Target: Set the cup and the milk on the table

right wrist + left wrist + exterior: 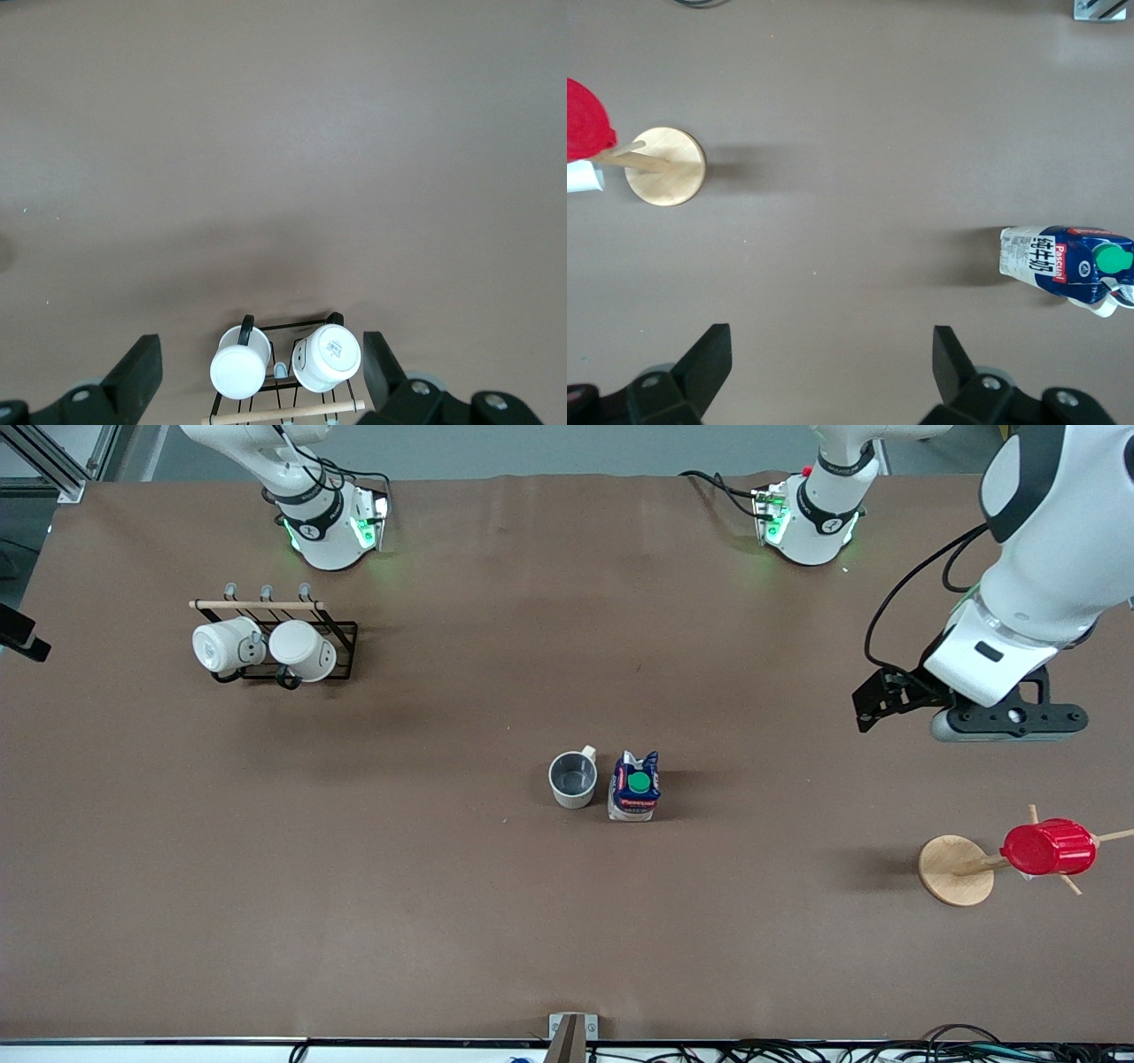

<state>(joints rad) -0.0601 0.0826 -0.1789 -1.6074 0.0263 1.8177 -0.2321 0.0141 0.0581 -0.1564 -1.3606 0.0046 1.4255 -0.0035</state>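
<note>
The cup [573,779], cream with a dark grey inside, stands upright on the brown table [425,903] near its middle. The milk [634,786], blue and white with a green cap, stands right beside it toward the left arm's end. The two are close together. The milk also shows in the left wrist view [1059,266]. My left gripper [873,701] is open and empty, up over bare table toward the left arm's end, apart from the milk; its own view [831,341] shows bare cloth between the fingers. My right gripper [261,350] is open and empty, high over the mug rack; it is mostly out of the front view.
A black wire rack [341,638] with a wooden bar holds two white mugs [221,645] [301,651] at the right arm's end, also seen in the right wrist view [328,357]. A wooden peg stand [955,871] carries a red ribbed cup [1048,848] at the left arm's end.
</note>
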